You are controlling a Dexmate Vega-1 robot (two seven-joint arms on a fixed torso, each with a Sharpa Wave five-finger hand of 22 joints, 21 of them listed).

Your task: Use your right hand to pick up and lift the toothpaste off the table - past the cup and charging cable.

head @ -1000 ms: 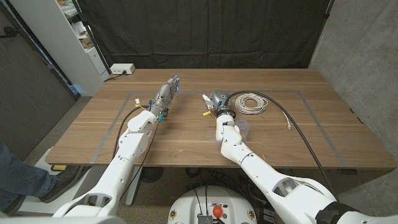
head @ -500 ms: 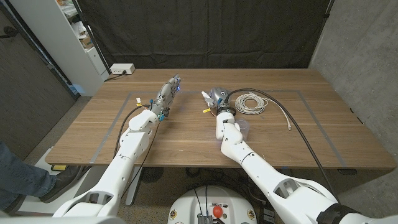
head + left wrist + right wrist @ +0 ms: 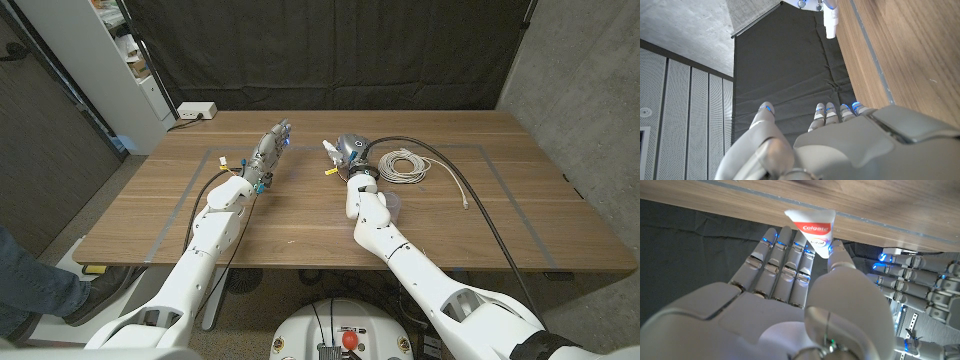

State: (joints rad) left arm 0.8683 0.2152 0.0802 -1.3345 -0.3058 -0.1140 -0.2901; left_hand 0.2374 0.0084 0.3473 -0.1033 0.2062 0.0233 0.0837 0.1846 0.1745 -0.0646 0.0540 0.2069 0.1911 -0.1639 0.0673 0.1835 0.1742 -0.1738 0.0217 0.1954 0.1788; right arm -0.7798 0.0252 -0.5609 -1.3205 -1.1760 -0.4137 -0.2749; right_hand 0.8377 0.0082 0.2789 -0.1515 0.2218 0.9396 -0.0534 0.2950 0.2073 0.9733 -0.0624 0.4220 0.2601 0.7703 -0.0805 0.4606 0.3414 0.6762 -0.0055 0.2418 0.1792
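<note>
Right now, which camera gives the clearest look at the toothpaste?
The right wrist view: the toothpaste sits close up, red label readable, pinched by the right hand. The head view shows it small beside that hand. The left wrist view catches just a white tube end.

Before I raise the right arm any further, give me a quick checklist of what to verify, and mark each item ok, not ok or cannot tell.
1. Toothpaste pinched between the right hand's thumb and fingers: ok in the right wrist view.
2. Grip firm enough for a lift: cannot tell; only the tube's lower end sits in the pinch.
3. Tube clear of the table: cannot tell from the head view.
4. Coiled cable apart from the right hand: ok, it lies beside it on the table.
5. Cup untouched: cannot tell; the forearm covers most of it.
6. Left hand out of the path: ok, it holds nothing.
</note>
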